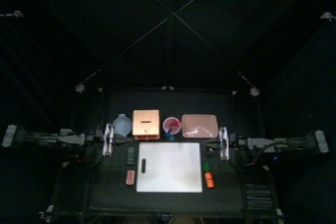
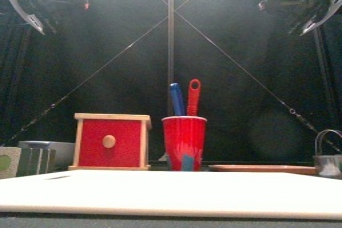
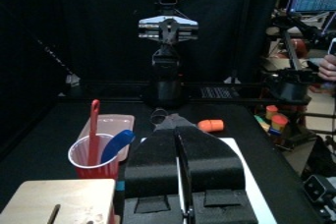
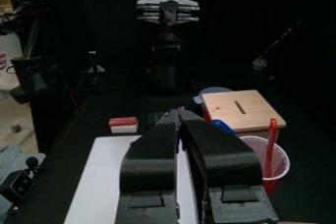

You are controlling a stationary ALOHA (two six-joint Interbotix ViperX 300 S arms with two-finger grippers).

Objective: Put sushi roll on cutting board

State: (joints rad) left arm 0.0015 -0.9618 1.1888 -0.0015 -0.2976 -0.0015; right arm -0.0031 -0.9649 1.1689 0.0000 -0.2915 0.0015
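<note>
At the lower middle of the top view, the white cutting board [image 1: 171, 166] lies flat on the counter [image 1: 98, 194] with nothing on it. Just off its left edge, toward the lower left, sits a small red-and-white piece [image 1: 130, 177]. I take it for the sushi roll, though it is too small to be sure. An orange piece [image 1: 209, 180] lies just off the board's right edge. Above the board, in a row, are a tan wooden block [image 1: 147, 125], a red cup [image 1: 172, 125] holding utensils, and a pinkish tray [image 1: 199, 125].

The left end effector [image 1: 109, 140] is at the counter's left side and the right end effector [image 1: 223, 141] at its right. Each has its jaws closed and empty, and each is well apart from the roll.

The task looks unstarted; the step in hand is the approach. The left arm is probably the nearer one. It would need to open its jaws, come down over the roll at the lower left, grip it, and carry it the short way onto the board.
</note>
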